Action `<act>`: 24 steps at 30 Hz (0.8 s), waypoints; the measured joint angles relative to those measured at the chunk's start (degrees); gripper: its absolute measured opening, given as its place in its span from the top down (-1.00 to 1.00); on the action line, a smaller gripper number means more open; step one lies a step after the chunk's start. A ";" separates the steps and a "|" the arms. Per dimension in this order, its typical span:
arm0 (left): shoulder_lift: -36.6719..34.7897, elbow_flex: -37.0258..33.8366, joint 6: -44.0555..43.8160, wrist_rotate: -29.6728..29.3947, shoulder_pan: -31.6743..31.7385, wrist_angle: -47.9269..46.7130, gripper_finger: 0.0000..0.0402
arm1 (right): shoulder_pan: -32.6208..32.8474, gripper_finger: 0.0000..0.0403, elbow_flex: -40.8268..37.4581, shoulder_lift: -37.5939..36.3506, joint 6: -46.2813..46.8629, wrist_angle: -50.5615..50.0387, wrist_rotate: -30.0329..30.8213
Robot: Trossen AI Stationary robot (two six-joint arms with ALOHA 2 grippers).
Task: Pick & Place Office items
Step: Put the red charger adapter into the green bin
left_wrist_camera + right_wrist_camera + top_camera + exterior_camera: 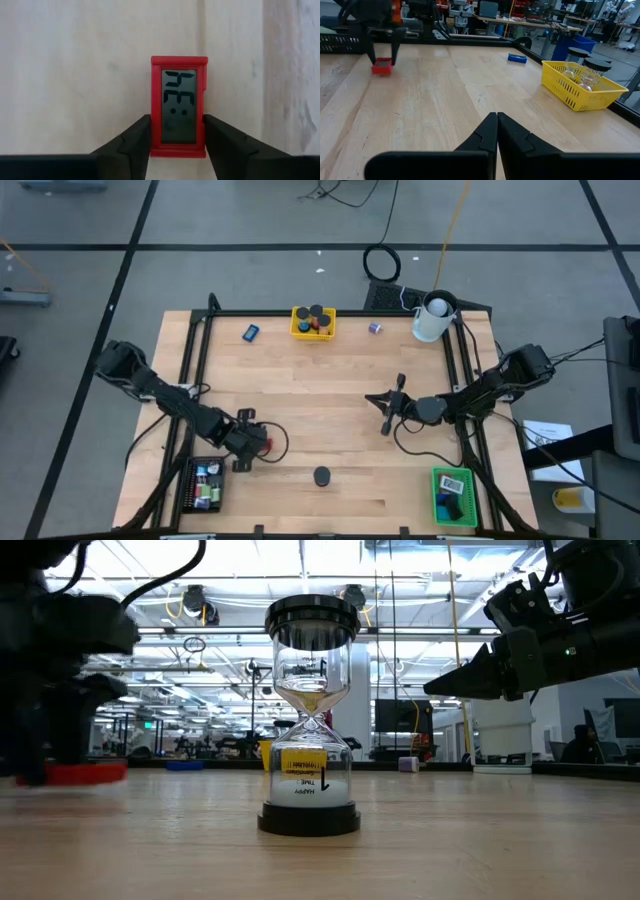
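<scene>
A small red digital clock (179, 107) is held flat just above the wooden table, near the left front; it also shows as a red block (381, 66) in the right wrist view and as a red slab (75, 773) in the low view. My left gripper (256, 443) stands over it, shut on it. My right gripper (388, 412) hovers over the table's middle right, shut and empty (497, 131). An hourglass with black caps (311, 727) stands upright on the table near the front (321, 476). A blue block (250, 332) and a purple block (375, 328) lie near the far edge. My left gripper pinches the red clock between its two fingers (136, 140), which press on the clock's two long sides near one short end (178, 149). The fingers come from above, pointing down. The clock is held flat just above the table, screen up.
A yellow mesh tray (298, 330) holding black-capped items sits at the far edge, with a white cup (430, 320) at the far right. A black tray (187, 490) with small blocks is at the near left, a green tray (440, 505) at the near right. Bare wood lies between.
</scene>
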 joint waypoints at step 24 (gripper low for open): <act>17.42 13.31 30.15 9.62 24.95 29.75 0.18 | 0.02 0.98 0.04 -0.01 0.26 -0.46 0.00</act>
